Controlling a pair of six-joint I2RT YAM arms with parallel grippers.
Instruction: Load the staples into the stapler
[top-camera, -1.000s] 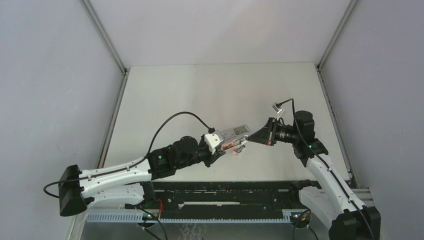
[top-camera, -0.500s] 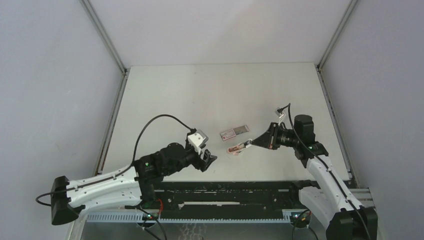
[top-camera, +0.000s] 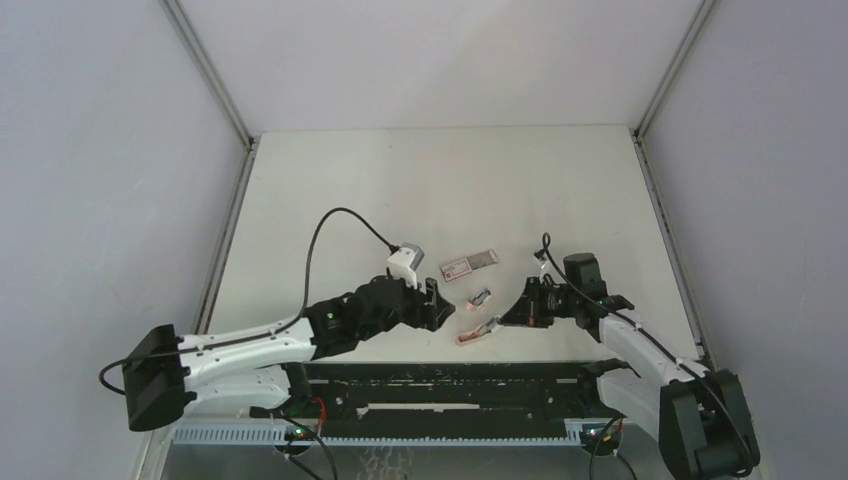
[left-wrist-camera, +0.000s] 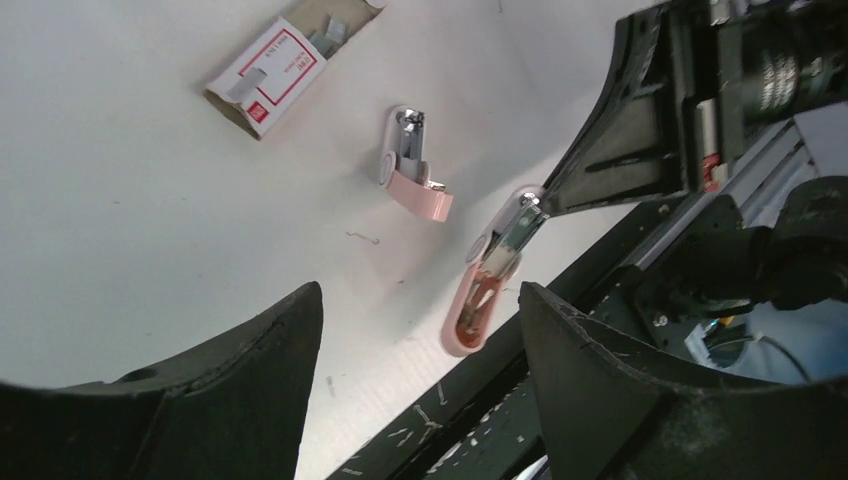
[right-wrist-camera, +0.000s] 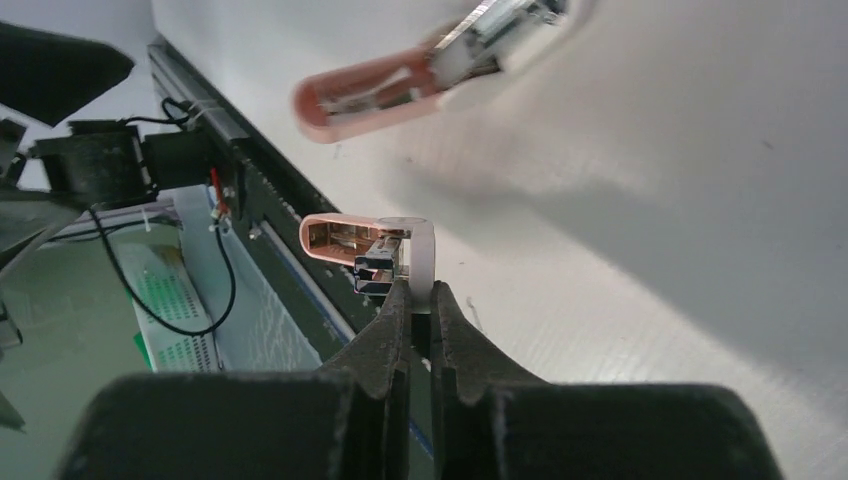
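We see the right pincer (right-wrist-camera: 420, 292) clenched on the rounded whitish free end of the stapler (left-wrist-camera: 495, 272), a stubby thing with a glossy pink plastic shell swung open. Its hollow shows a reddish inside, and a bright metal channel runs up toward the dark tapered fingertips. Whether the pink end rests on the bench (top-camera: 420, 180) or hangs just above it we cannot tell. It sits close to the bench's near edge, just beside the black rail (top-camera: 450, 375) with its wiring. The left pincer (left-wrist-camera: 420, 295) is released and grasps nothing. Its two broad matte black fingers (left-wrist-camera: 230, 390) are spread wide apart, and they frame the stapler from above without touching it. The staples (left-wrist-camera: 330, 32) are short grey metallic strips poking from the open end of a small flat cardboard box (left-wrist-camera: 268, 78). The box is pinkish white with a red-bordered label and lies flat on the bench farther from the arms, well apart from both pincers. Between the box and the held stapler lies a second stapler (left-wrist-camera: 408, 165), also hinged open, with its pale cap and metal part on one side and its pink shell on the other. It touches nothing else. A few thin stray wire bits are scattered on the matte white bench around it. Plain grey panels wall in the bench on three sides.
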